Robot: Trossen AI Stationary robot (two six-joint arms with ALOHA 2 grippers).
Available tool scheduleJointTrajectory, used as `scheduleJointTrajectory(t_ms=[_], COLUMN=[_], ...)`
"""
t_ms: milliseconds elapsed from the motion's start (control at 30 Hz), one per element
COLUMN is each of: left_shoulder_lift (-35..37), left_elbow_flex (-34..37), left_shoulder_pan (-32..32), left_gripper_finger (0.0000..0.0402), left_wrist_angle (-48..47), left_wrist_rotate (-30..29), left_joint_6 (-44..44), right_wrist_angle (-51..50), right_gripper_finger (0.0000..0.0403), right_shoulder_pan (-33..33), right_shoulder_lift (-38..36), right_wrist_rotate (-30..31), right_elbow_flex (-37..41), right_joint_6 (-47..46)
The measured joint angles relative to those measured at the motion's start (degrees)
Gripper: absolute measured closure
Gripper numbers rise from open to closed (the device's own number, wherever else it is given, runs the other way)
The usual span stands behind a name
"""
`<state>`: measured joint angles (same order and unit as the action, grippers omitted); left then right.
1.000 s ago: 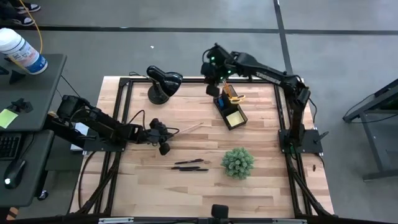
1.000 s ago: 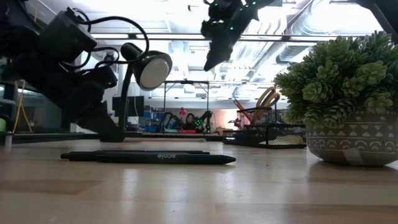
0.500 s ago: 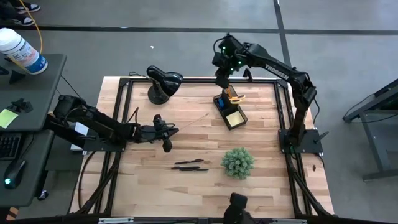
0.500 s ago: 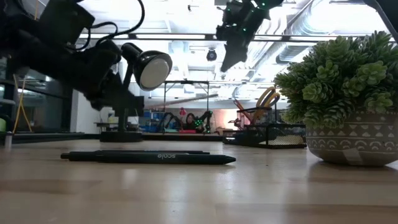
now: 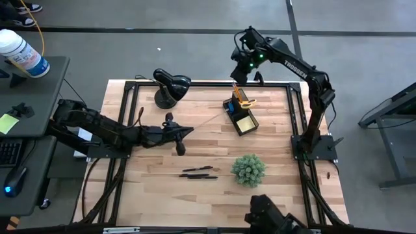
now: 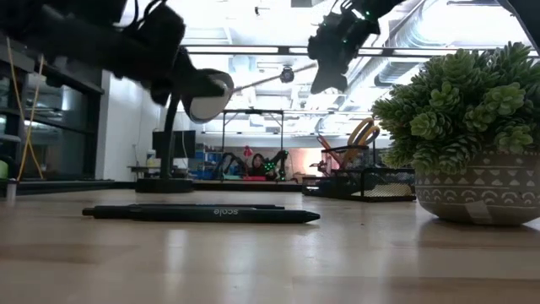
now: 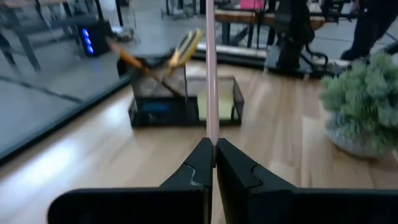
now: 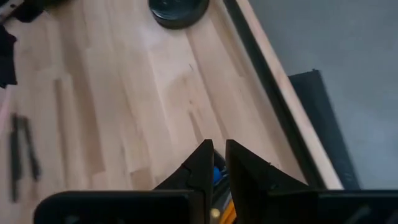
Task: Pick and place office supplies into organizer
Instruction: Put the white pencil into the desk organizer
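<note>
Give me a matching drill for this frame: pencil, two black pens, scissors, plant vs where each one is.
Things:
1. pencil
2. black pens
3. scissors
4. plant

Places:
A. standing in the organizer's tall compartment
B. lying flat on the table, left of the plant
C. pinched in the left gripper, off the table
D. in a pot on the table, nearer the front edge than the organizer

Pairs: 1-C, 2-B, 3-A, 4-D

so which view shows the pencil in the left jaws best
The left wrist view: the pencil runs straight out from the shut left gripper. High view shows a thin line, low view a faint stick up high, right wrist view nothing clear.
</note>
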<state>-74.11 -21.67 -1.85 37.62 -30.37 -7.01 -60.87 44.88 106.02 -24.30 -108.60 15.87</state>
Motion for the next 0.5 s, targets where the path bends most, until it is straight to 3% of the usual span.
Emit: scheduleJointTrajectory(t_ms=[233,367,500], left_shoulder_lift=[1.59,5.18,9.33], left_elbow_flex=[-4.05,-5.14,-5.90], left_shoulder_pan=[0.00,0.55,3.04], left_gripper_finger=[0.0401,0.0401,0.0401], left_wrist_angle=[0.15,0.10,0.11], left_wrist_rotate=[-4.38,-8.55,-8.93], left_joint_6=[6.88,10.60,12.81], right_wrist_angle=[-0.36,0.93,6.33], right_gripper_finger=[0.0366,0.0370,0.0370], right_shoulder_pan=[3.80,4.62,3.58], right_shoulder_lift=[0.02,0.02,0.04], right_wrist_rotate=[-12.30,-19.88,-29.69], right_elbow_flex=[0.00,0.00,0.00], right_joint_6=[-0.55,-0.77,-4.14])
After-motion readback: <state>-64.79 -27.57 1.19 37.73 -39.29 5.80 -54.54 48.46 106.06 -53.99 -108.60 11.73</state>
